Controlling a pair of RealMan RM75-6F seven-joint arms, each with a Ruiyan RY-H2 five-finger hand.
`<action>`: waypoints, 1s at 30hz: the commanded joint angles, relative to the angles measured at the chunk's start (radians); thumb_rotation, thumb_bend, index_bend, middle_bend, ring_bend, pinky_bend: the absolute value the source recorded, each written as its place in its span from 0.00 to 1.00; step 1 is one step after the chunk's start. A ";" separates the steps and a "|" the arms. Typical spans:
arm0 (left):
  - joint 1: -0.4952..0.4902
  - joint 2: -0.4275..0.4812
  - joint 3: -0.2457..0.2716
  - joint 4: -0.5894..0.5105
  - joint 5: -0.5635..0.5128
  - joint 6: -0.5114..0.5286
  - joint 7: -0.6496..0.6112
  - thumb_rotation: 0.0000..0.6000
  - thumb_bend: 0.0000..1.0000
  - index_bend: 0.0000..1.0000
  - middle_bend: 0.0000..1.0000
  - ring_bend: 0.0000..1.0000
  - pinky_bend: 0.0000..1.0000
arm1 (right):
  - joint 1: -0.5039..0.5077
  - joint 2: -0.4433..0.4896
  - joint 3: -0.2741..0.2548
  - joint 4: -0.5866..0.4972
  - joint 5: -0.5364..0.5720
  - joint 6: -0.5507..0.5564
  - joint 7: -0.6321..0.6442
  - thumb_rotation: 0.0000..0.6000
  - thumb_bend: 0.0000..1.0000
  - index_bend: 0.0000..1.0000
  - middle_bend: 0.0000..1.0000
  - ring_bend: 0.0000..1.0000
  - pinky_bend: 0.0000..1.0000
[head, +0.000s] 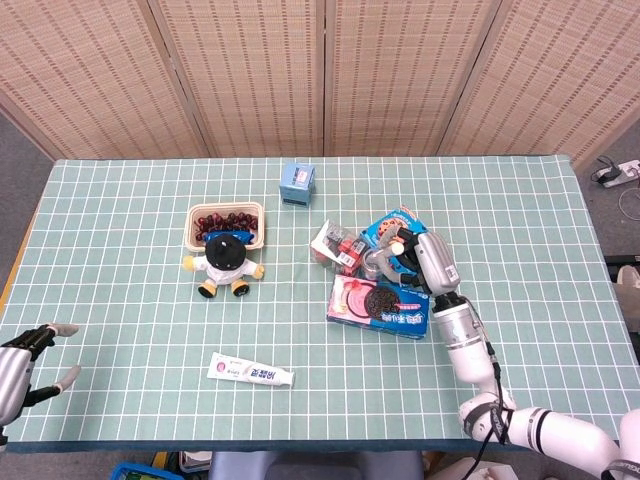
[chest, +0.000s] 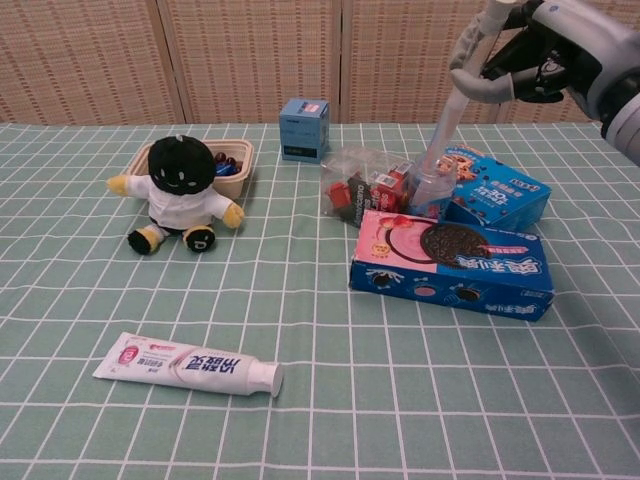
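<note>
My right hand (chest: 540, 55) hovers above the cluster of snack packs at the right. One long pale tube (chest: 450, 110) slants down from it, and its tip meets the top of a clear plastic cup (chest: 432, 190). The hand holds the tube. From the head view, the right hand (head: 428, 262) is over the blue cookie box (head: 390, 230), beside the clear cup (head: 375, 265). My left hand (head: 25, 365) hangs off the table's near left corner, fingers apart and empty.
A pink-and-blue Oreo box (chest: 450, 262) lies in front of the cup, with a clear snack bag (chest: 360, 185) to its left. A plush doll (chest: 182, 190) sits before a bowl of red fruit (head: 226, 222). A small blue box (chest: 304, 128) stands behind; a toothpaste tube (chest: 190, 364) lies near.
</note>
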 joint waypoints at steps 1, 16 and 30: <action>0.001 0.001 0.000 0.000 0.000 0.002 -0.002 1.00 0.24 0.42 0.40 0.44 0.59 | 0.006 -0.019 -0.007 0.028 0.002 -0.014 0.010 1.00 0.66 0.79 1.00 1.00 1.00; 0.004 0.006 -0.001 -0.001 0.002 0.008 -0.013 1.00 0.24 0.42 0.40 0.44 0.59 | 0.028 -0.108 -0.024 0.173 -0.001 -0.052 0.068 1.00 0.66 0.79 1.00 1.00 1.00; 0.006 0.008 0.000 -0.001 0.007 0.014 -0.015 1.00 0.24 0.42 0.40 0.44 0.59 | 0.031 -0.133 -0.027 0.229 0.011 -0.080 0.082 1.00 0.64 0.78 1.00 1.00 1.00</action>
